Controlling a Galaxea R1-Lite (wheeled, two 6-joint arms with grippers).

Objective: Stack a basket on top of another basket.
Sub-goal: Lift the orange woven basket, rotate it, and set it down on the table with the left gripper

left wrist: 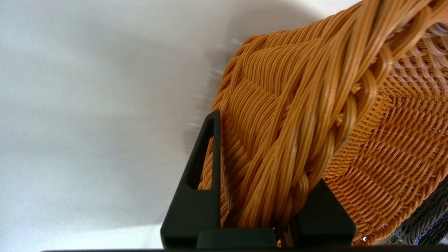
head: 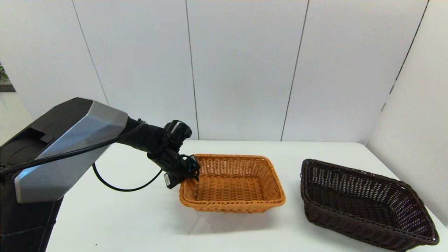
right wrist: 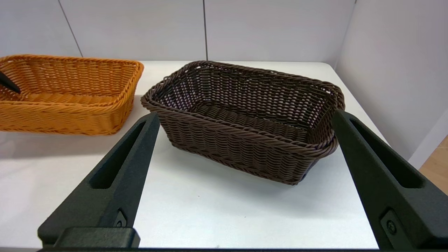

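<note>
The left pincer (head: 189, 171) is pinching the braided rim at the left end of the orange basket (head: 232, 183), one black finger (left wrist: 199, 196) on the outer wall and the other inside, the thick plait squeezed between them. In the head view there is a soft shadow on the white worktop (head: 150, 217) beneath the basket, though whether the basket is clear of the surface cannot be told. The left arm reaches in from the robot's left, its cable looping down toward the worktop.

Well apart from it, toward the robot's right, the dark brown basket (head: 364, 201) sits flat on the worktop, angled a little, its open-weave sides and thick rim untouched. The right pincer (right wrist: 241, 182) hangs back from that basket on the near side, its two long fingers spread wide and holding nothing; it does not appear in the head view.

The stacking is not yet done: both baskets lie side by side, neither inside or on top of the other. Judging from the grip, the orange basket appears to be the one being handled, and the pincer is about to let go of it. For the stacking, the upper basket's base will need to be lined up with the lower rim to seat squarely.
</note>
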